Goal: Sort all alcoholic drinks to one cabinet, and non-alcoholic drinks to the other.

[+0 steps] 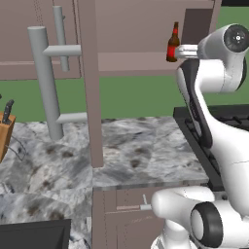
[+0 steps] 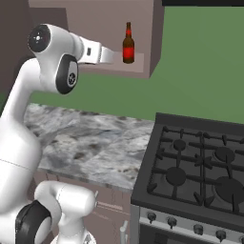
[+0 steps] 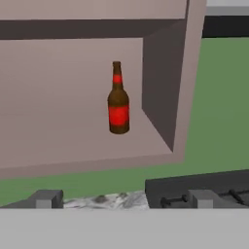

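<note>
Two dark finger tips of the gripper [image 3: 121,198] rise well apart at the bottom of the hand view — jaws wide, holding nothing. Beyond them stands the amber-brown long-necked bottle with a red label [image 3: 118,99], upright on the floor of the open pinkish-brown wall cabinet [image 3: 73,160], near its right wall and clear of the fingers. Below runs a grey marbled stone counter [image 1: 136,155] against a green wall [image 2: 200,62]. From the right base view a black gas stove with iron grates [image 2: 200,167] adjoins the counter; the left base view adds an open cabinet door with a grey bar handle [image 1: 46,82] and a wooden knife block [image 1: 6,131] at the edge.
</note>
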